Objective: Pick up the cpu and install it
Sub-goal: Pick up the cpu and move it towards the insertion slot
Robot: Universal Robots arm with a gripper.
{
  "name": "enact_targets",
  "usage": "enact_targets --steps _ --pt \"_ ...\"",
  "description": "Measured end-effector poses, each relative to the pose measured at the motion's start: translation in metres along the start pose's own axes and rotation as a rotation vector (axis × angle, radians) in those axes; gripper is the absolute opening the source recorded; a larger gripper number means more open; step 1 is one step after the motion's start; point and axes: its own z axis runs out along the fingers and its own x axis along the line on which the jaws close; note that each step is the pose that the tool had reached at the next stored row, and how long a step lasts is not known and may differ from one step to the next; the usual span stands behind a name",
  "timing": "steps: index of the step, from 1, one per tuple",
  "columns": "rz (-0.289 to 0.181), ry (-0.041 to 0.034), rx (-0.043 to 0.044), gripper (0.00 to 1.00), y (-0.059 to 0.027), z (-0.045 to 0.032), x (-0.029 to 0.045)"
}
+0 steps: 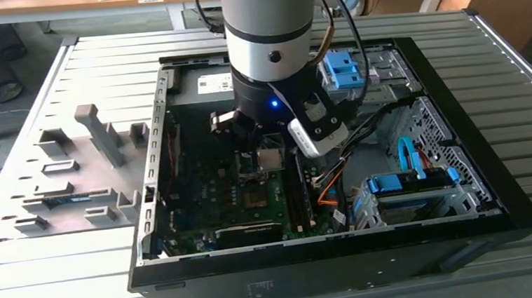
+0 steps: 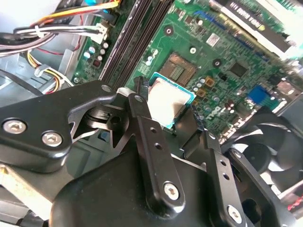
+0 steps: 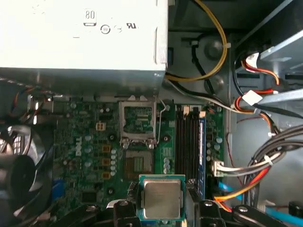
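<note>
The cpu (image 3: 162,197) is a small silver-grey square chip with a green edge. My gripper (image 3: 161,190) is shut on it, one black finger (image 3: 130,190) on each side. In the second wrist view the cpu (image 2: 166,100) sits between the fingertips (image 2: 139,92) of the gripper (image 2: 168,108), a little above the green motherboard (image 2: 222,47). The bare socket (image 3: 137,164) lies just beyond the chip, and its metal frame (image 3: 138,120) is flipped open. In the exterior view the gripper (image 1: 267,160) hangs inside the open computer case (image 1: 349,256), over the motherboard.
A grey power supply box (image 3: 80,38) lies beyond the socket. Black memory slots (image 3: 189,137) run beside it, and a fan (image 3: 19,175) sits on the other side. Cable bundles (image 3: 251,99) and a blue drive bay (image 1: 409,181) fill the exterior view's right. A grey fixture tray (image 1: 71,177) lies to its left.
</note>
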Motion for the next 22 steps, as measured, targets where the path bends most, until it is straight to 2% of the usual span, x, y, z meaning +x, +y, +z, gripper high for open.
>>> enact_targets --steps 7,16,22 --pt "0.000 0.0000 0.0000 0.47 0.0003 0.0090 0.0000" --pt "0.000 0.0000 0.0004 0.47 -0.0003 0.0253 0.0004" --pt "0.000 0.0000 0.0007 0.47 0.0004 0.0268 0.0012"
